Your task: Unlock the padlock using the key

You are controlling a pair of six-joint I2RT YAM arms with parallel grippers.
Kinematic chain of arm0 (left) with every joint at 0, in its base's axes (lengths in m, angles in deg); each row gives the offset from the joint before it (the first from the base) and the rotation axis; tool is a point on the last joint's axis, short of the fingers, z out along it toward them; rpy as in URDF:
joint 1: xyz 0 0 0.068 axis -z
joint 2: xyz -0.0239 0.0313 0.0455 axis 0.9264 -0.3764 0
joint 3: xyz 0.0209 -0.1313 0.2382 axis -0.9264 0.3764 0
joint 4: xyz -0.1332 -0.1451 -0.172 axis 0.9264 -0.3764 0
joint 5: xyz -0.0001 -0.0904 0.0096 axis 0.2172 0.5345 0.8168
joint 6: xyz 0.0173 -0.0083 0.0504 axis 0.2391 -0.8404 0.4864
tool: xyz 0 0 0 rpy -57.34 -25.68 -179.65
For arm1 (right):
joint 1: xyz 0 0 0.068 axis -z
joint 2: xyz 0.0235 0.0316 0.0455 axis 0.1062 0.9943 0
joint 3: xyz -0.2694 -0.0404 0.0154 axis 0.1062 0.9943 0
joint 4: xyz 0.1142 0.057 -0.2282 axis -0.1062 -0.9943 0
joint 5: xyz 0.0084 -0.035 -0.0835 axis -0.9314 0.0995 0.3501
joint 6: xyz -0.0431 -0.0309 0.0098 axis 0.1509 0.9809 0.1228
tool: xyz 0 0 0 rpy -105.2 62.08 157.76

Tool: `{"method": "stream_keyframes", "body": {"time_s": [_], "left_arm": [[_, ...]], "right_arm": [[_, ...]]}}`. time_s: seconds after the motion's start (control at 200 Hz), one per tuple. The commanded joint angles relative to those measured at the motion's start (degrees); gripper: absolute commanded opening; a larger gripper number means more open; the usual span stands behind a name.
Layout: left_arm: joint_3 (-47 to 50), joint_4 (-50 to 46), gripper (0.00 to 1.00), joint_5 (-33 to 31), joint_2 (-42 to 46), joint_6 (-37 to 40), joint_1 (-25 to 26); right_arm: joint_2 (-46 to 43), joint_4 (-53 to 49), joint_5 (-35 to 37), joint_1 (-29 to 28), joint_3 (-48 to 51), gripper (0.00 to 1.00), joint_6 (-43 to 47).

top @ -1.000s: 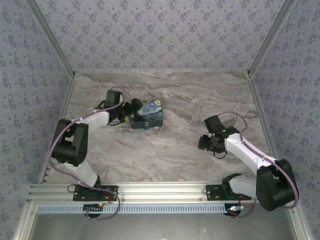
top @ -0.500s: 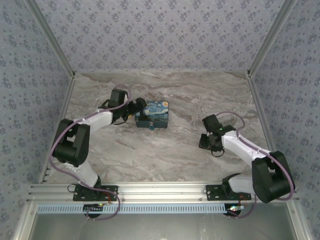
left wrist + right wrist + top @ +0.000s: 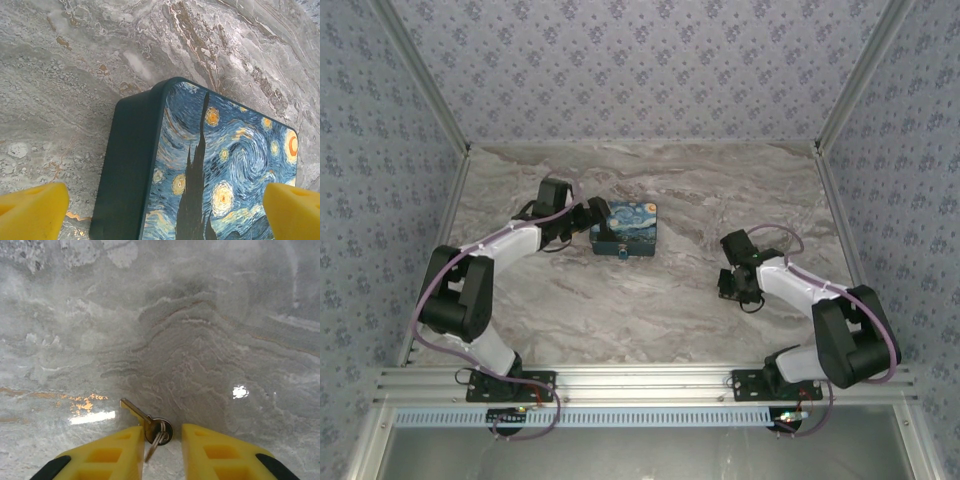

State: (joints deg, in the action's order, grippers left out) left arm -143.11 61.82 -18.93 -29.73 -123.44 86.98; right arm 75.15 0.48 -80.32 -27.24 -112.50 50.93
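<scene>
Key pickup, well right of starry-night box (image 3: 628,226).
R gripper (image 3: 161,431) ajar astride key (image 3: 144,418), empty; needs a pinch. L gripper (image 3: 162,207) wide open, empty.

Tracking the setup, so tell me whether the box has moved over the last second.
Yes. The box has turned from skewed to roughly square with the table's far edge, shifting slightly right.

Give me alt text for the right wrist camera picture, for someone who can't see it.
A small brass-coloured metal key on a ring lies on the grey marbled table, between the right gripper's two open yellow fingers.
</scene>
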Motion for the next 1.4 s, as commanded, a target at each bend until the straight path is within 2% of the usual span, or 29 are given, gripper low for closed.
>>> {"method": "stream_keyframes", "body": {"time_s": [0.0, 0.465, 0.635, 0.785, 0.899, 1.134, 1.244, 1.394], "left_arm": [[-0.05, -1.12, 1.0, -0.6, 1.83, 1.63, -0.2], [-1.01, -4.54, 0.99, -2.8, 6.13, 4.01, -0.21], [-0.97, -4.53, 0.99, -2.78, 8.47, 4.71, -0.12], [-0.74, -3.05, 1.0, -1.8, 11.51, 5.79, 1.17], [-1.63, -2.12, 0.99, -0.53, 13.15, 6.73, 3.49], [-5.8, 1.48, 0.99, 3.47, 12.74, 5.69, 10.92], [-8.86, 3.53, 0.96, 5.11, 11.16, 6.16, 15.57], [-12.05, 6.67, 0.92, 5.01, 9.87, 8.11, 20.65]], "right_arm": [[1.04, -0.17, 1.0, -0.42, -0.12, 0.24, -1.1], [0.96, 0.5, 0.04, -0.77, 0.78, 0.03, -0.79], [-0.5, 1.49, -0.22, -1.14, 1.1, 0.0, -0.93], [-6.53, 6.69, -2.18, -1.21, 3.02, 0.0, -2.05], [-12.58, 12.7, -5.55, -1.13, 5.13, 0.0, -3.0], [-23.11, 31.86, -12.0, -1.01, 10.34, 0.0, -13.16], [-26.4, 42.04, -12.61, -1.6, 11.81, 0.0, -17.24], [-29.23, 46.39, -10.77, -3.41, 10.4, 0.0, -19.59]]}}
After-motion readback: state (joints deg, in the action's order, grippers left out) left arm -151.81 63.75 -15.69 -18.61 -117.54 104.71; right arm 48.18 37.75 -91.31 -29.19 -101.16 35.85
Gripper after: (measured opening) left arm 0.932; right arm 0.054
